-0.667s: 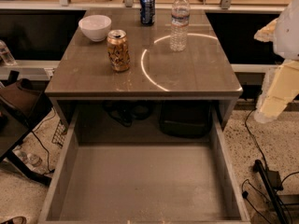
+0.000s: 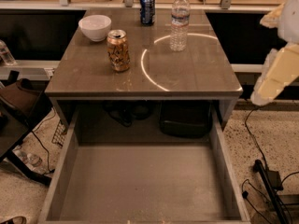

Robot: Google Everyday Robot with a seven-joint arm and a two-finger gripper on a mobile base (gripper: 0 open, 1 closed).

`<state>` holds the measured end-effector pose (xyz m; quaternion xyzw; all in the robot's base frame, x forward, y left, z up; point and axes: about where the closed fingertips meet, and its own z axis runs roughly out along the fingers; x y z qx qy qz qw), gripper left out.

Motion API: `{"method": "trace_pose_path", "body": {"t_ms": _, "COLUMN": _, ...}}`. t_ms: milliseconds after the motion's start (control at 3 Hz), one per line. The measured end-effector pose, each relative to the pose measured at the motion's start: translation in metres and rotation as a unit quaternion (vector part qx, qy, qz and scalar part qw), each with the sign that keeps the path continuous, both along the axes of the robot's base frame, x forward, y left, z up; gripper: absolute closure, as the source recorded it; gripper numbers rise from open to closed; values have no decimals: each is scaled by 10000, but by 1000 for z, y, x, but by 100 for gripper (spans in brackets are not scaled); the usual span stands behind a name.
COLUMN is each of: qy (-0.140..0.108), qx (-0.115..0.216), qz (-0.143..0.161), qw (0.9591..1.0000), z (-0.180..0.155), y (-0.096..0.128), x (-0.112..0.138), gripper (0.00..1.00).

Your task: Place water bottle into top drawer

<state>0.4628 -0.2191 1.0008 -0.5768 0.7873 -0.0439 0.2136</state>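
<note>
The water bottle point(image 2: 179, 22) stands upright on the table point(image 2: 187, 73), toward the far right of the top, with its long axis vertical and its white cap pointing up. A white and blue label band wraps its middle, but the print on it cannot be read. Its base sits inside a bright curved line of light point(image 2: 142, 66) on the tabletop. Just behind it to the left, near the far edge, stands a blue can point(image 2: 147, 8) whose lettering is illegible. Nearer and further left is a gold-brown can point(image 2: 118, 50), upright, with a white bowl point(image 2: 95, 27) behind it. The drawer point(image 2: 140, 181) is pulled out below the table's front edge. The pale gripper point(image 2: 275, 76) hangs off the table's right side, well apart from the bottle; it is open.
</note>
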Motion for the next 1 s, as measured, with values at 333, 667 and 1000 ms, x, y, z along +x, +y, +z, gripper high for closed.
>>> {"method": "trace_pose_path", "body": {"t_ms": 333, "qy": -591, "qx": 876, "qz": -473, "qw": 9933, "z": 14, "y": -22, "x": 46, "gripper": 0}}
{"method": "trace_pose_path", "body": {"t_ms": 667, "qy": -1267, "qx": 2376, "qz": -652, "qw": 9609, "z": 2, "y": -35, "x": 104, "gripper": 0}}
{"method": "trace_pose_path", "body": {"t_ms": 1000, "qy": -1846, "qx": 3435, "qz": -536, "qw": 9193, "z": -1, "y": -24, "x": 146, "gripper": 0}}
